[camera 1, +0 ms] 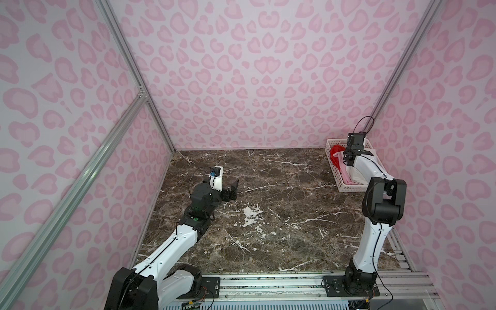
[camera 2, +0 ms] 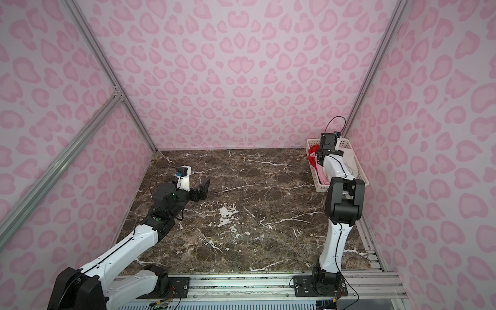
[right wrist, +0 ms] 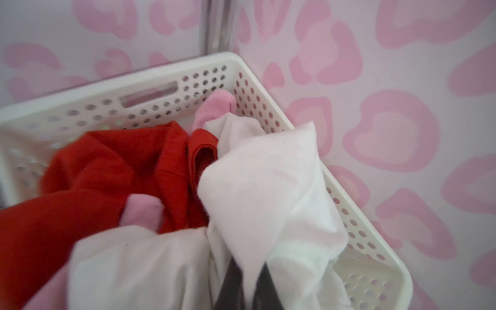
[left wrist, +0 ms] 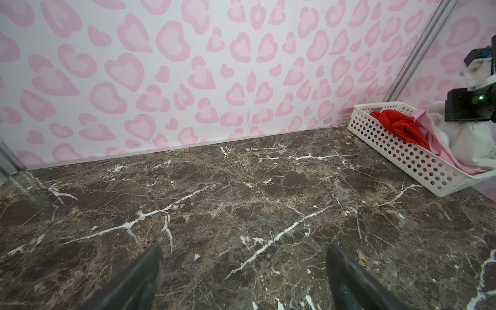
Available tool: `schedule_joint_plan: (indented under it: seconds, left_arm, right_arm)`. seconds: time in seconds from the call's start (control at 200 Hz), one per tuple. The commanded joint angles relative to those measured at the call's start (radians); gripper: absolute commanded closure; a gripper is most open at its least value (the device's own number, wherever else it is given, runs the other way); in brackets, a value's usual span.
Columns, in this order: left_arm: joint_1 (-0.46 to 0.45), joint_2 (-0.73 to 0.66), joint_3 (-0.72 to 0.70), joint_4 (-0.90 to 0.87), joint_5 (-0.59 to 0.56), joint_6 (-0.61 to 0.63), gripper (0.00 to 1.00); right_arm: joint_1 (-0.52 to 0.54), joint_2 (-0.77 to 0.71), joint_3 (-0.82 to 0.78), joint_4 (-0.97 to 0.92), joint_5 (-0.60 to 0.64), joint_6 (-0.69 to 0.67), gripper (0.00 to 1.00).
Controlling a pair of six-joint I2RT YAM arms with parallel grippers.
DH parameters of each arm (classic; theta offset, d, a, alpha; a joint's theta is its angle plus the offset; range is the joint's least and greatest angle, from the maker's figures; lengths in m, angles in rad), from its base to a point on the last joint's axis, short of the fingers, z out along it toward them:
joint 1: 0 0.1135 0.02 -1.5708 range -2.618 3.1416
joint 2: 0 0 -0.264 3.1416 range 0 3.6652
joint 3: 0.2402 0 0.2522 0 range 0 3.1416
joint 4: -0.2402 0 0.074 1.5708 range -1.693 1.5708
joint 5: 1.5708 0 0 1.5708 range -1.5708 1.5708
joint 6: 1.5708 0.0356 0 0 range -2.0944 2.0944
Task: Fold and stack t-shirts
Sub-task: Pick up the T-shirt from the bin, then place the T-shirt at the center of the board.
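Note:
The t-shirts lie crumpled together in a white perforated basket (camera 1: 333, 166) at the table's back right corner. The red t-shirt (right wrist: 112, 166) fills the far end of the basket, and bits of the pink t-shirt (right wrist: 214, 107) poke out around it. The off-white t-shirt (right wrist: 268, 188) lies on top at the near end. My right gripper (right wrist: 248, 271) reaches down into the basket and is shut on a raised fold of the off-white t-shirt. My left gripper (left wrist: 244, 249) hovers high over the left side of the table, open, with nothing between its fingers.
The brown marble table (camera 1: 281, 214) is walled in by pink patterned panels at the left, back and right. Metal rails (camera 1: 268, 284) carrying both arm bases run along the front edge. The basket stands tight against the right wall.

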Motion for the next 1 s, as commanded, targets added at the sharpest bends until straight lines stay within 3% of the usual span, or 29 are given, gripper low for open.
schedule_joint_plan:
  seconds: [0.0,0.275,0.37,0.545,0.635,0.835,0.94,0.995]
  left_arm:
    - [-0.001,-0.006,-0.008,0.019,0.014,-0.019,0.04]
    - [-0.006,-0.022,-0.009,0.022,0.021,-0.023,0.04]
    - [-0.006,-0.032,-0.009,0.018,0.016,-0.024,0.04]
    - [-0.006,-0.055,-0.009,0.014,-0.002,-0.028,0.04]
    - [-0.006,-0.067,-0.002,-0.003,-0.008,-0.030,0.04]
    - [-0.005,-0.109,0.002,-0.045,-0.023,-0.021,0.04]
    - [-0.005,-0.127,0.001,-0.061,-0.032,-0.015,0.04]
    - [-0.005,-0.128,0.002,-0.064,-0.029,-0.017,0.04]
  right_arm:
    - [0.089,-0.110,-0.045,0.098,0.115,-0.053,1.00]
    - [0.409,-0.343,-0.058,0.204,0.262,-0.248,1.00]
    - [0.517,-0.402,-0.027,0.228,0.191,-0.308,1.00]
    - [0.665,-0.435,0.154,0.107,-0.051,-0.282,1.00]
    - [0.697,-0.426,0.217,0.077,-0.108,-0.282,1.00]
    - [0.666,-0.402,0.085,0.028,0.111,-0.272,1.00]
    - [0.608,-0.396,-0.080,-0.060,0.129,-0.149,0.71]
    - [0.568,-0.402,-0.166,-0.095,0.099,-0.070,0.68]
